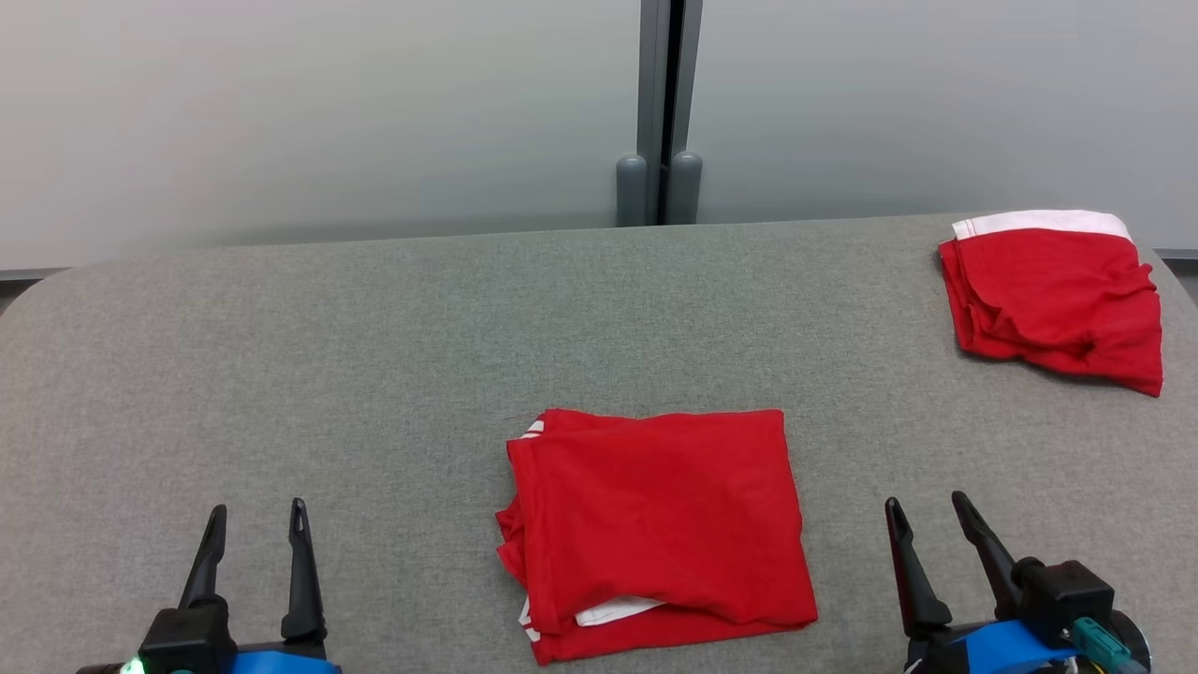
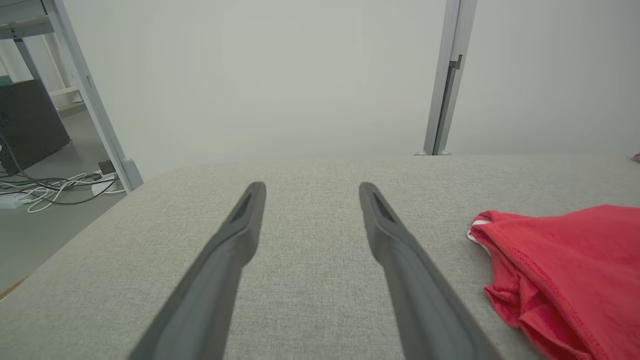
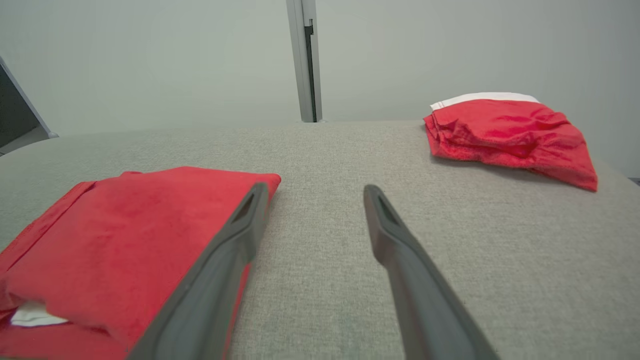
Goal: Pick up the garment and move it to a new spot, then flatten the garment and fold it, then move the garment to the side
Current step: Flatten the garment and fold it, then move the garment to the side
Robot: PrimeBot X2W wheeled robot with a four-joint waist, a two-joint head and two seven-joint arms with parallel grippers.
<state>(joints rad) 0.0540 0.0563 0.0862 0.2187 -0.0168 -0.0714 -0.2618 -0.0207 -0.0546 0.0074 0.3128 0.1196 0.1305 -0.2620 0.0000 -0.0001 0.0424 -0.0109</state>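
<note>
A red garment with white trim (image 1: 655,524) lies folded into a neat rectangle at the front middle of the grey table (image 1: 374,356). It also shows at the right edge of the left wrist view as red garment (image 2: 565,270) and at the left of the right wrist view as red garment (image 3: 125,235). My left gripper (image 1: 257,510) (image 2: 310,187) rests open at the lower left, well apart from the cloth. My right gripper (image 1: 927,501) (image 3: 312,189) stands open just right of the garment, holding nothing.
A second red garment with a white band (image 1: 1053,295) (image 3: 507,132) lies folded at the table's back right corner. A pale wall with a grey post (image 1: 660,112) stands behind the table. Cables (image 2: 50,187) lie on the floor past the table's left edge.
</note>
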